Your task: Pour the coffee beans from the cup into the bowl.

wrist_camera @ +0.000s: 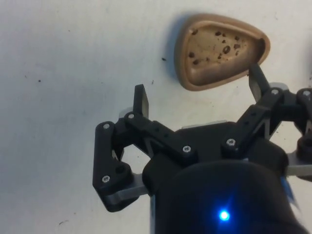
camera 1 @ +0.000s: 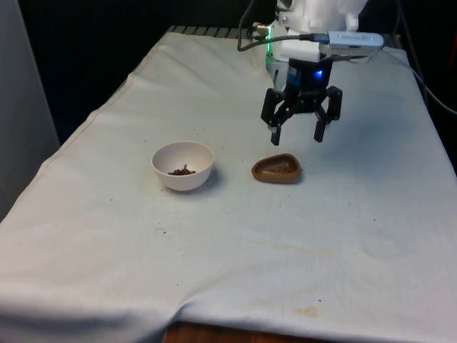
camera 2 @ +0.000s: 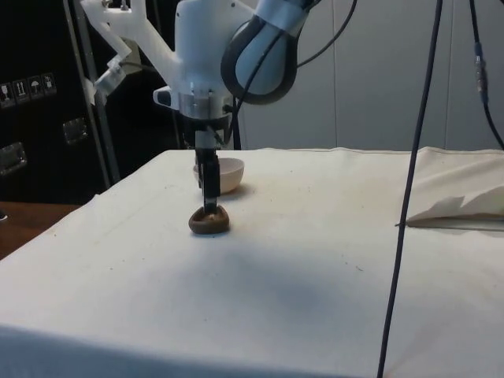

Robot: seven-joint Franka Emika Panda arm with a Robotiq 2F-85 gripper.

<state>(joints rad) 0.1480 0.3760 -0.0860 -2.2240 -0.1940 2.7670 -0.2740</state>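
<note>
A small brown triangular cup [camera 1: 276,169] stands upright on the white cloth with a few beans left inside [wrist_camera: 217,51]. To the front view's left of it sits a white bowl [camera 1: 183,165] holding a small heap of coffee beans. My black gripper [camera 1: 298,136] hangs open just above and behind the cup, with nothing between its fingers [wrist_camera: 140,100]. In the side view the gripper [camera 2: 209,201] stands right over the cup [camera 2: 209,221], with the bowl [camera 2: 226,175] behind it.
A few stray beans and crumbs lie on the cloth [camera 1: 163,230] in front of the bowl. Black cables [camera 2: 409,189] hang down on the side view's right, near a folded piece of cloth [camera 2: 461,206].
</note>
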